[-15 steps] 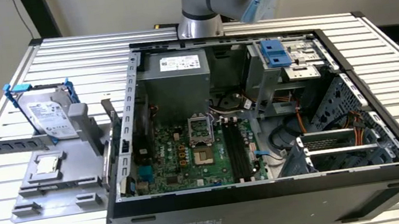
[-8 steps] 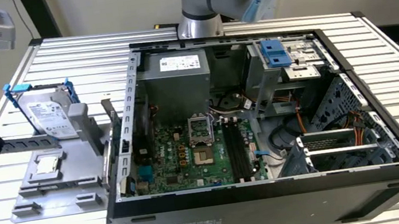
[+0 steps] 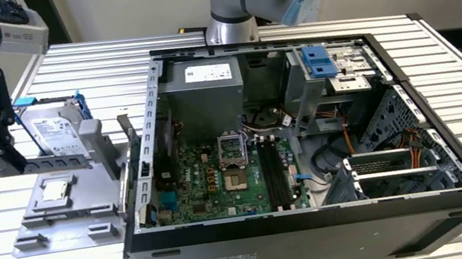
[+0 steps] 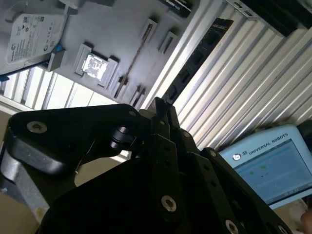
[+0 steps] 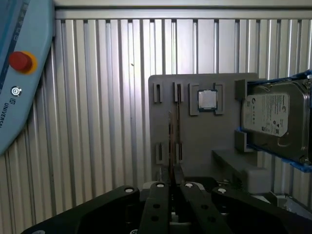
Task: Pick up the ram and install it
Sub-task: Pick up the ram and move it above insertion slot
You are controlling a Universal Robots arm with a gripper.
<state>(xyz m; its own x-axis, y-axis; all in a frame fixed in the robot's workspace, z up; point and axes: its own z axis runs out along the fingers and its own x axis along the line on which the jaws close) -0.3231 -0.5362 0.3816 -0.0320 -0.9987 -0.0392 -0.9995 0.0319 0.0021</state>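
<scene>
A black tool [image 4: 163,103] on the robot arm is clamped on the middle of the ram [image 4: 200,56], a long dark stick that juts out from between its fingers. The ram is held in the air over a grey tray [image 5: 204,141] and the ribbed metal counter [image 5: 97,122]. The tray carries a hard drive [image 5: 273,117] and a small square chip [image 5: 207,100], and lies at the exterior view's left of an open computer case [image 3: 314,219].

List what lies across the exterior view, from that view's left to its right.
hard drive → motherboard → memory slots → blue drive bracket → metal drive cage
</scene>
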